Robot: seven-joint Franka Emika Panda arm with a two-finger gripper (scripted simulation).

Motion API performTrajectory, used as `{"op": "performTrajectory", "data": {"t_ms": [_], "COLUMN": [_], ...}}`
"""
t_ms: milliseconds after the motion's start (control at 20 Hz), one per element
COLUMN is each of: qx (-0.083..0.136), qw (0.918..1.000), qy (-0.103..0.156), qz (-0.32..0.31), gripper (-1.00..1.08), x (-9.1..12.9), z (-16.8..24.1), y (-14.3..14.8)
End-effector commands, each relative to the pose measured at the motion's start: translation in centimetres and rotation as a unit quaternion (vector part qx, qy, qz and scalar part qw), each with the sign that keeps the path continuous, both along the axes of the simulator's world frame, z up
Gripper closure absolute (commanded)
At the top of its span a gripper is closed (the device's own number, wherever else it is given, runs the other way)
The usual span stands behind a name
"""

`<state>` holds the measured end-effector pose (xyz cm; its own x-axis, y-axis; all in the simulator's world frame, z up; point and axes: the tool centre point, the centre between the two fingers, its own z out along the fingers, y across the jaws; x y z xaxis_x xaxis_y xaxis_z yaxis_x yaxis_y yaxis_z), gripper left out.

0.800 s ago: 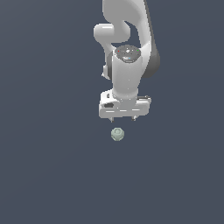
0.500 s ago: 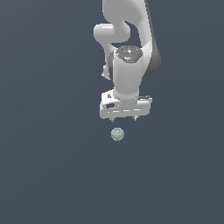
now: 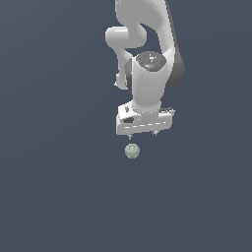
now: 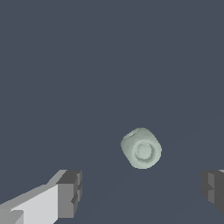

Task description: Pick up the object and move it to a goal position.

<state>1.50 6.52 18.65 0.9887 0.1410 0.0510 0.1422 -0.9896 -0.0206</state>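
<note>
The object [image 3: 132,151] is a small pale grey-green roundish lump with circular dents, lying on the dark grey surface. In the exterior view it sits just below the white gripper [image 3: 142,134], apart from it. In the wrist view the object [image 4: 141,148] shows a round dent facing the camera. It lies ahead of the gap between the two fingertips [image 4: 70,194], nearer the middle than either one. The gripper [image 4: 142,191] is open and empty, its fingers spread much wider than the object.
The white arm [image 3: 147,59] rises behind the gripper toward the top of the exterior view. The plain dark grey surface [image 3: 59,187] spreads all around.
The arm has shifted slightly toward the exterior view's right. The object has not moved and the gripper stays open.
</note>
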Motion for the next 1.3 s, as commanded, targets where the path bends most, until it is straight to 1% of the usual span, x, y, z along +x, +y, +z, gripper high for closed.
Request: {"op": "performTrajectory", "data": {"t_ms": [0, 350, 700, 900, 1250], "qx": [0.000, -0.004, -0.010, -0.014, -0.019], "qw": [1.0000, 0.9996, 0.9962, 0.9907, 0.9759], "qy": [0.000, 0.002, 0.005, 0.009, 0.015], "qz": [0.001, 0.028, 0.087, 0.135, 0.217], "gripper": [-0.92, -0.92, -0.92, -0.92, -0.92], "x": [0.0, 0.0, -0.1, -0.3, -0.6], "z": [0.0, -1.0, -3.0, -4.6, -7.4], "y": [0.0, -0.4, -1.2, -1.8, -2.7]}}
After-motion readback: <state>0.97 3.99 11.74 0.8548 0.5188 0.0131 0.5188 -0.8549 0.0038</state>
